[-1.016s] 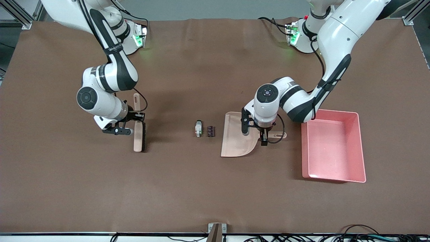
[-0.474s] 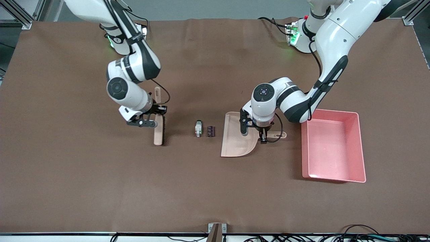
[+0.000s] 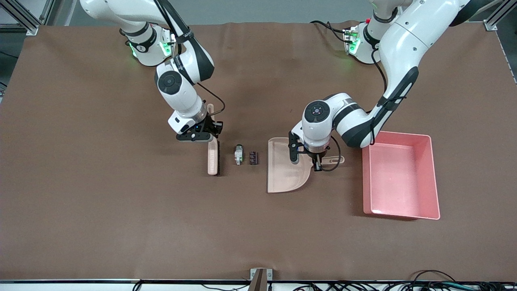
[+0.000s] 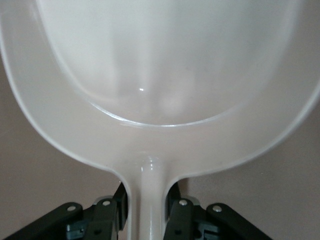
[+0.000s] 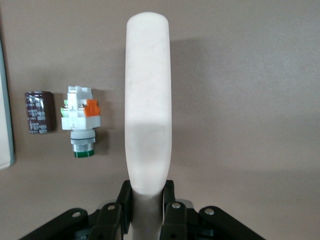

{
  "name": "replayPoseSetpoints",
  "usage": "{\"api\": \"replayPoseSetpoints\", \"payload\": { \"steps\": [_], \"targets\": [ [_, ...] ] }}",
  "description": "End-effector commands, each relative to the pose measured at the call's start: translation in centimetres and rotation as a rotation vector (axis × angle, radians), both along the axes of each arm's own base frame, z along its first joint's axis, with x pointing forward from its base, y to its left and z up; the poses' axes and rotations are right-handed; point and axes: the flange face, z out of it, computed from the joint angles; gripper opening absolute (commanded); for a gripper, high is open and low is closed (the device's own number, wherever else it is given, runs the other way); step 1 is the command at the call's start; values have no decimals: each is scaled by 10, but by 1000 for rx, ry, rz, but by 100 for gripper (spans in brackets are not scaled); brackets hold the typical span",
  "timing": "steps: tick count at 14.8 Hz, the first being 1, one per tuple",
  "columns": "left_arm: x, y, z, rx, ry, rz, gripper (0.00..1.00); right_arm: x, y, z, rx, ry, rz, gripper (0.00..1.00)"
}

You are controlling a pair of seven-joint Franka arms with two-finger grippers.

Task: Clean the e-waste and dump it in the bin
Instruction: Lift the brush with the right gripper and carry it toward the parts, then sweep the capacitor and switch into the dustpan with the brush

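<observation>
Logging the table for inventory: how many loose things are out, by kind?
E-waste parts: 2 (white-grey part, dark cylinder)
Brush: 1
Dustpan: 1
Pink bin: 1
Total: 5

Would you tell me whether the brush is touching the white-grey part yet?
Apart. The right wrist view shows a strip of bare table between the brush, held by the right gripper, and the white-grey part; the front view agrees.
</observation>
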Motion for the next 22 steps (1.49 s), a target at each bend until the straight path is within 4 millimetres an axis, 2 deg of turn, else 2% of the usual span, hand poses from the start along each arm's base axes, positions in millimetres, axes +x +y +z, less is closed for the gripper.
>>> {"api": "replayPoseSetpoints", "payload": {
  "steps": [1, 4, 6, 9, 12, 15, 19, 22],
  "targets": [
    [3, -3, -2, 14, -6, 2, 17, -20, -10, -9, 27, -68, -33, 1],
    [3, -3, -4, 21, -2, -29, 2, -45, -2, -19, 57, -103, -103, 1],
    [3, -3, -5, 26, 4, -63, 1, -48, 4, -19, 69, -94, -152, 1],
    [8, -3, -7, 57, 15, -233, 0, -63, 27, -20, 101, -98, -205, 1],
    [10, -4, -6, 53, 12, -227, 0, -74, 39, -22, 109, -96, -202, 1],
    [10, -3, -7, 58, 18, -202, 0, -83, 48, -44, 107, -100, -221, 1],
    [3, -23, 2, 124, 33, -212, 0, -75, 74, -49, 140, -94, -301, 1],
    [5, -21, 5, 164, 46, -200, 0, -60, 91, -46, 168, -101, -331, 1]
  ]
}}
